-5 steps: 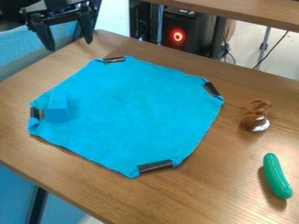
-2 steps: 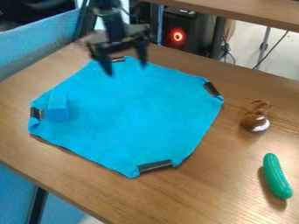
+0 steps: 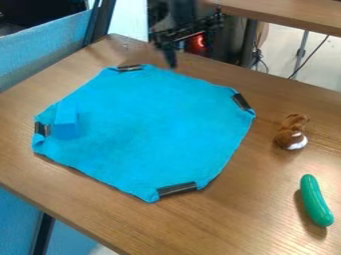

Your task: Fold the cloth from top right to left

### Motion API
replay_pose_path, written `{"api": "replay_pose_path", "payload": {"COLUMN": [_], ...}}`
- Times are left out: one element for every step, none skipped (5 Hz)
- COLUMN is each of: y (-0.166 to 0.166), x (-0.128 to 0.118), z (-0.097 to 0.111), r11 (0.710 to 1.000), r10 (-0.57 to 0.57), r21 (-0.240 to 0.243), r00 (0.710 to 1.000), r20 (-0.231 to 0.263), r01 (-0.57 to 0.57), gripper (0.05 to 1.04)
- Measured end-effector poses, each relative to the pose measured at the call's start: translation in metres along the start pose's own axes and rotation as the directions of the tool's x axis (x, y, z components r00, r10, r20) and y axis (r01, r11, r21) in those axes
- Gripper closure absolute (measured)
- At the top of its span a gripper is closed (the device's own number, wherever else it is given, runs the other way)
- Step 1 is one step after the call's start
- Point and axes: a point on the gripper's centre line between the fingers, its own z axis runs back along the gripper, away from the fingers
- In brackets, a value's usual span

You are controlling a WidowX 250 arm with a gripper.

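The black gripper [image 3: 174, 44] hangs at the top of the view, blurred, near the table's far edge and beyond the cloth's upper side. A bright blue cloth [image 3: 150, 129] lies spread flat on the wooden table, with dark clips or strips at its four corners. One dark strip [image 3: 241, 101] is at the upper right corner. A blue block [image 3: 67, 120] rests on the cloth near its left corner.
To the right of the cloth are a brown and white toy animal [image 3: 291, 132] and a green toy cucumber [image 3: 315, 200] on the table [image 3: 253, 219]. Another wooden surface [image 3: 293, 15] stands beyond the far edge.
From the upper left, the gripper has swung right across the cloth's top corner and now stands farther right. The cloth, block and toys have stayed put.
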Motion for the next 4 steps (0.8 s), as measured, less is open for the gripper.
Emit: {"api": "replay_pose_path", "payload": {"y": [-0.016, -0.035, -0.050, -0.057], "x": [0.005, 0.003, -0.003, -0.013], "z": [-0.011, -0.027, -0.045, -0.063], "r11": [0.996, 0.995, 0.995, 0.995], "r10": [0.059, 0.059, 0.040, 0.011], "r21": [0.061, 0.077, 0.091, 0.099], "r00": [0.998, 0.998, 0.999, 0.998], "r20": [-0.003, -0.021, -0.034, -0.055], "r01": [-0.059, -0.058, -0.037, -0.005], "gripper": [0.084, 0.084, 0.084, 0.084]}}
